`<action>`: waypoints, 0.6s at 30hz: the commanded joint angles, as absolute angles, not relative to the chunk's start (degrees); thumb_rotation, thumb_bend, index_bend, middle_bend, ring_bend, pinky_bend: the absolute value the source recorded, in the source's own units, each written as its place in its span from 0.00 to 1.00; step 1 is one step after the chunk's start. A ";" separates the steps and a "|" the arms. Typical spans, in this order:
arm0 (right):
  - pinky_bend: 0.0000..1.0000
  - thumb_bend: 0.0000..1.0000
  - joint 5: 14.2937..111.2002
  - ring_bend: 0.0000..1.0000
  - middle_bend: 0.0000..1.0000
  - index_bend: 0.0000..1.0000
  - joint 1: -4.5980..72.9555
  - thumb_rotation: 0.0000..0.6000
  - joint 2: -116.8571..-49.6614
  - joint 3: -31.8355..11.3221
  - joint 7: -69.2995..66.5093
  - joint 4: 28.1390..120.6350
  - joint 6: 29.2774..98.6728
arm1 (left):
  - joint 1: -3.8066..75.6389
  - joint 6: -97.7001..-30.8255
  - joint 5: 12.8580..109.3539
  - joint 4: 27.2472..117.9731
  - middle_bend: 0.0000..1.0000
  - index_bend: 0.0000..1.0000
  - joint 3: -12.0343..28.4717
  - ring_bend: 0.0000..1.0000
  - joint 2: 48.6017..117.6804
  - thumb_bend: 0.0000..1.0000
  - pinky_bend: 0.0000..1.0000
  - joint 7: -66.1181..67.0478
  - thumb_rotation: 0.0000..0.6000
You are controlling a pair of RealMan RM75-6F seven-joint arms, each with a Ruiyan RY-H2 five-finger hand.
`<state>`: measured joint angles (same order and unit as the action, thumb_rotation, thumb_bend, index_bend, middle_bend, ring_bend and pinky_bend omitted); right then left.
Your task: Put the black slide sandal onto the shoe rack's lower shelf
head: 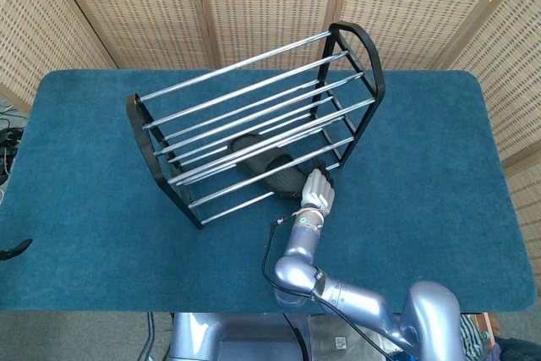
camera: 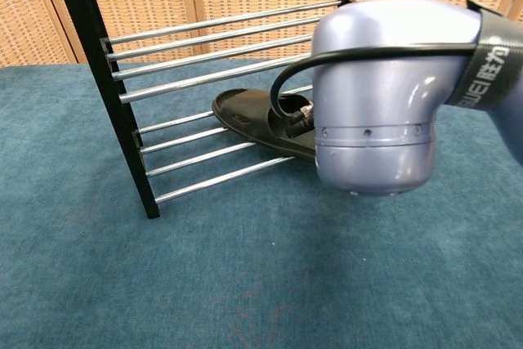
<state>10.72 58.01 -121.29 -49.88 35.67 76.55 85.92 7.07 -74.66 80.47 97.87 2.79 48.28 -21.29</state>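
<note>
Lavender-metal right hand [head: 319,191] grips the near end of the black rubber slide sandal [head: 269,164], which lies across the chrome lower rails of the black-framed shoe rack [head: 368,57]; released carelessly, it might slip between those rails.

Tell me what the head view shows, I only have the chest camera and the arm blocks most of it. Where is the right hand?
Observer: The right hand is at the front edge of the shoe rack, on the near end of the black slide sandal.
Operator: Is the sandal under the upper bars?
Observer: Yes, from above it lies beneath the upper bars, running diagonally along the lower shelf.
Operator: Any sign of the left hand?
Observer: No, neither view shows it.
Operator: Is the rack square to the table?
Observer: No, it sits angled on the blue table.
</note>
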 commanded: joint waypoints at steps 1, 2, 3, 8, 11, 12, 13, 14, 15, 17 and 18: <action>0.00 0.00 10.94 0.00 0.00 0.00 57.86 1.00 -121.14 -49.95 35.48 76.98 86.08 | 7.05 -74.72 80.48 97.93 0.00 0.00 2.79 0.00 48.28 0.21 0.00 -21.25 1.00; 0.00 0.00 11.01 0.00 0.00 0.00 57.81 1.00 -121.06 -49.90 35.52 77.12 86.15 | 7.05 -74.74 80.49 97.96 0.00 0.00 2.78 0.00 48.28 0.21 0.00 -21.22 1.00; 0.00 0.00 11.01 0.00 0.00 0.00 57.75 1.00 -120.99 -49.86 35.61 77.25 86.19 | 7.05 -74.75 80.50 97.98 0.00 0.00 2.78 0.00 48.27 0.21 0.00 -21.20 1.00; 0.00 0.00 11.40 0.00 0.00 0.00 56.79 1.00 -119.92 -49.42 35.95 79.01 86.40 | 7.03 -74.82 80.56 97.92 0.00 0.00 2.74 0.00 48.32 0.21 0.00 -21.12 1.00; 0.00 0.00 11.11 0.00 0.00 0.00 55.17 1.00 -118.36 -48.52 36.78 81.70 85.30 | 7.07 -74.85 80.75 98.01 0.00 0.00 2.68 0.00 48.38 0.21 0.00 -20.88 1.00; 0.00 0.00 10.80 0.00 0.00 0.00 54.53 1.00 -117.68 -48.18 37.28 82.71 84.89 | 7.07 -74.87 80.82 98.08 0.00 0.00 2.63 0.00 48.40 0.21 0.00 -20.69 1.00; 0.00 0.00 10.36 0.00 0.00 0.00 53.75 1.00 -116.92 -47.87 37.63 84.05 84.23 | 7.06 -74.90 80.87 98.20 0.00 0.00 2.59 0.00 48.43 0.21 0.00 -20.45 1.00; 0.00 0.00 9.71 0.00 0.00 0.00 53.17 1.00 -116.35 -47.75 37.96 85.21 83.56 | 7.04 -74.95 80.88 98.29 0.00 0.00 2.57 0.00 48.44 0.21 0.00 -20.28 1.00; 0.00 0.00 8.82 0.00 0.00 0.00 52.61 1.00 -115.70 -47.65 38.50 86.46 82.83 | 7.03 -75.00 80.92 98.37 0.00 0.00 2.55 0.00 48.47 0.21 0.00 -20.09 1.00; 0.00 0.00 7.74 0.00 0.00 0.00 51.67 1.00 -114.29 -47.30 39.25 88.88 81.69 | 7.03 -75.08 80.98 98.55 0.00 0.00 2.50 0.00 48.54 0.21 0.00 -19.63 1.00; 0.00 0.00 7.33 0.00 0.00 0.00 51.30 1.00 -113.82 -47.28 39.20 89.92 81.20 | 7.02 -75.09 80.94 98.59 0.00 0.00 2.48 0.00 48.59 0.21 0.00 -19.47 1.00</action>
